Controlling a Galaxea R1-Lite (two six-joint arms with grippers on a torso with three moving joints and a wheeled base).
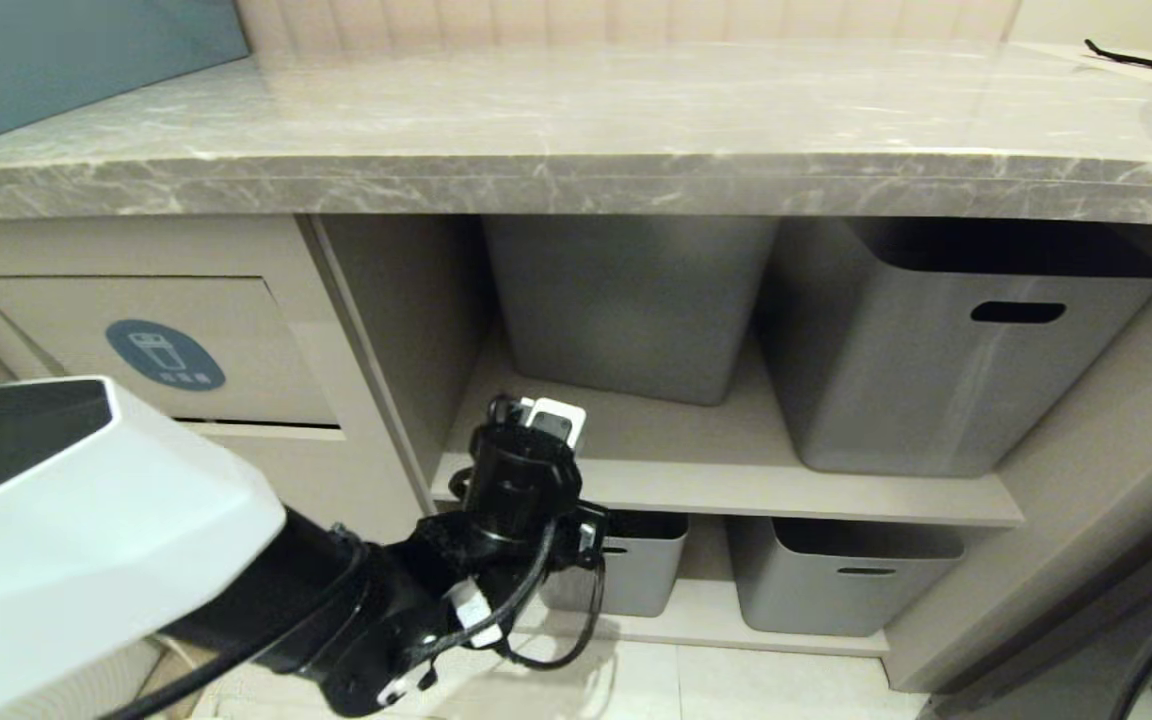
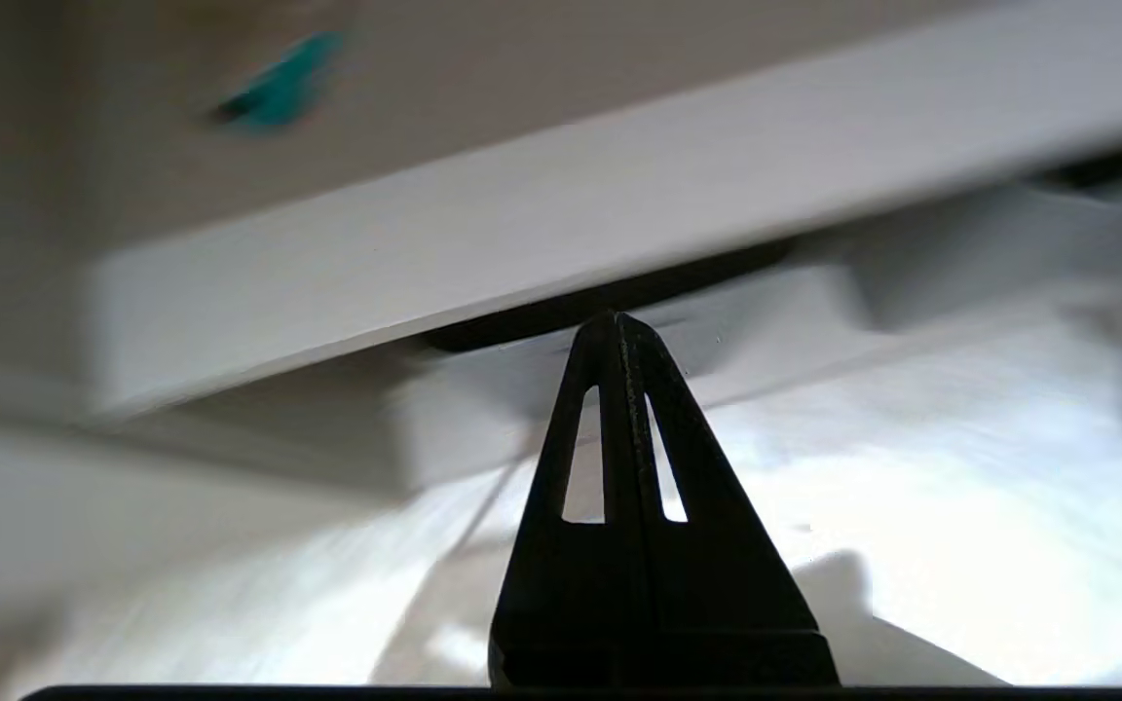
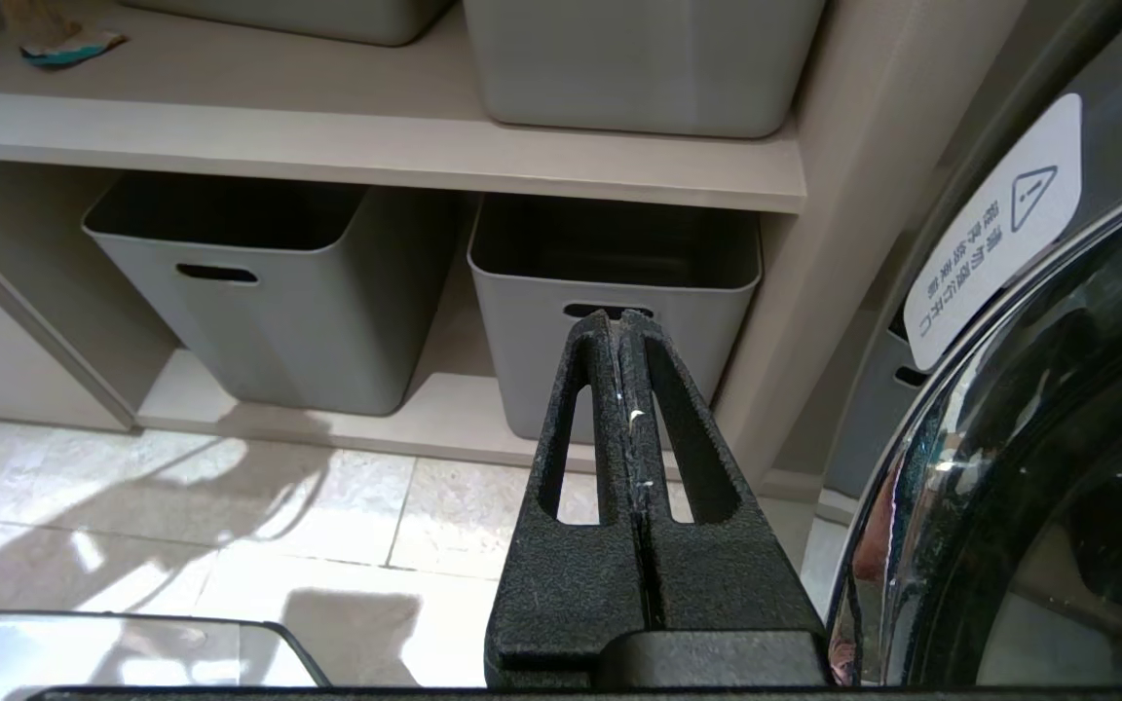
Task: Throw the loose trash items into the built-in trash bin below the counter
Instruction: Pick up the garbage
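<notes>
4 grey tubs in the open shelving under the counter [image 1: 576, 120]: 2 on the upper shelf [image 1: 716, 470], 2 on the lower. The lower pair [image 3: 259, 292] look empty; upper ones' insides can't be seen. 1 trash scrap [image 3: 69, 47], brown w/ teal patch, lies on the upper shelf near its left end. Bin flap [image 1: 151, 345] w/ blue sticker sits left of the shelving, closed. Left gripper [image 2: 619, 326] hangs before the shelf edge, fingers pressed together, holding nothing. Right gripper [image 3: 622, 321] likewise closed up, empty, low facing the lower tubs.

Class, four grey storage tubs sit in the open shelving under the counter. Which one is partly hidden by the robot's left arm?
The lower-left tub, on the bottom shelf. The left arm overlaps its left side; the other three show unobstructed.
</notes>
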